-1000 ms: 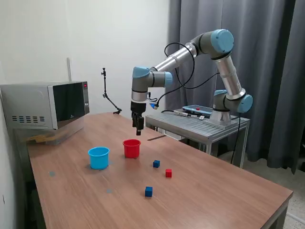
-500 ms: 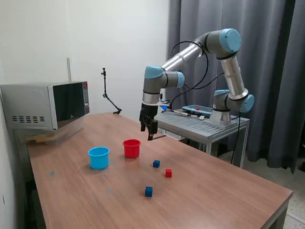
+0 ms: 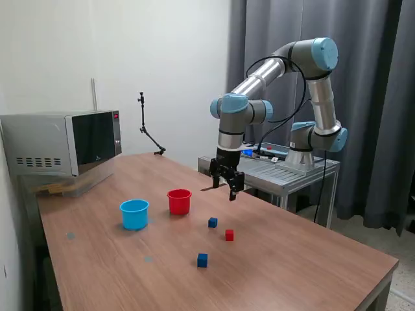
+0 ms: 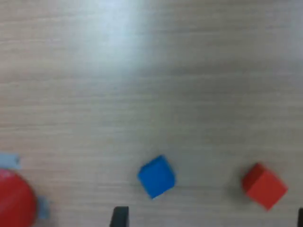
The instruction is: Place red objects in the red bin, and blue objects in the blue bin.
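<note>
Landmark for all places: the red cup (image 3: 179,201), standing upright on the wooden worktop (image 3: 311,259).

Microwave (image 3: 61,143): far to the exterior view's left of the red cup, at the worktop's back corner, door shut.

Light blue cup (image 3: 134,214): just to the exterior view's left of the red cup, apart from it, upright. Contents not visible.

Red cup: open mouth up; the exterior view does not show inside it. In the wrist view only an arc of its rim shows at the picture's edge.

Gripper (image 3: 229,184): hangs in the air to the exterior view's right of the red cup and above its rim, pointing down. The jaws stand apart with a clear gap and hold nothing; they touch neither cube nor cup. In the wrist view two dark fingertips (image 4: 119,217) show only at the picture's margin, wide apart.

Dark blue cube (image 3: 213,222): on the worktop to the exterior view's right of the red cup, nearer the camera than the gripper, untouched.

Second dark blue cube (image 3: 202,260): well in front of the red cup, alone on the worktop.

Red cube (image 3: 229,235): just beyond the first blue cube from the red cup, near it, not touching. Only one red cube is in view.

Metal side table (image 3: 279,167): behind the worktop, far to the exterior view's right of the red cup, carrying the arm's base.
</note>
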Controlling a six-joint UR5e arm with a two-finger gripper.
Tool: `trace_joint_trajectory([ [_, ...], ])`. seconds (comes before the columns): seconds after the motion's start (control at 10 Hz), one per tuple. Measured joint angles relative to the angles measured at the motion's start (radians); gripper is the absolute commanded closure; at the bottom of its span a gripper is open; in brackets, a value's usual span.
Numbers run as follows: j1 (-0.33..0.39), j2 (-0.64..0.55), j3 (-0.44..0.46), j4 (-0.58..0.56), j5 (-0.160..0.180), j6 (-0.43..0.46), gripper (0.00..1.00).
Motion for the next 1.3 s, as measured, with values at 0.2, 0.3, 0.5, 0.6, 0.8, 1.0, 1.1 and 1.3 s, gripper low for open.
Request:
trace_joint_trajectory([
  [0.2, 0.03, -0.011, 0.02, 0.003, 0.002, -0.065, 0.0],
  [0.3, 0.038, -0.013, 0.027, 0.01, 0.0, -0.089, 0.0],
  [0.5, 0.044, -0.009, 0.018, 0.067, -0.006, -0.11, 0.0],
  [0.6, 0.044, -0.007, 0.002, 0.102, -0.007, -0.127, 0.0],
  [0.8, 0.057, 0.006, -0.04, 0.163, -0.015, -0.167, 0.0],
  [1.0, 0.07, 0.014, -0.087, 0.23, -0.075, -0.178, 0.0],
  [1.1, 0.073, 0.021, -0.103, 0.256, -0.101, -0.176, 0.0],
  [1.3, 0.086, 0.053, -0.14, 0.285, -0.127, -0.171, 0.0],
])
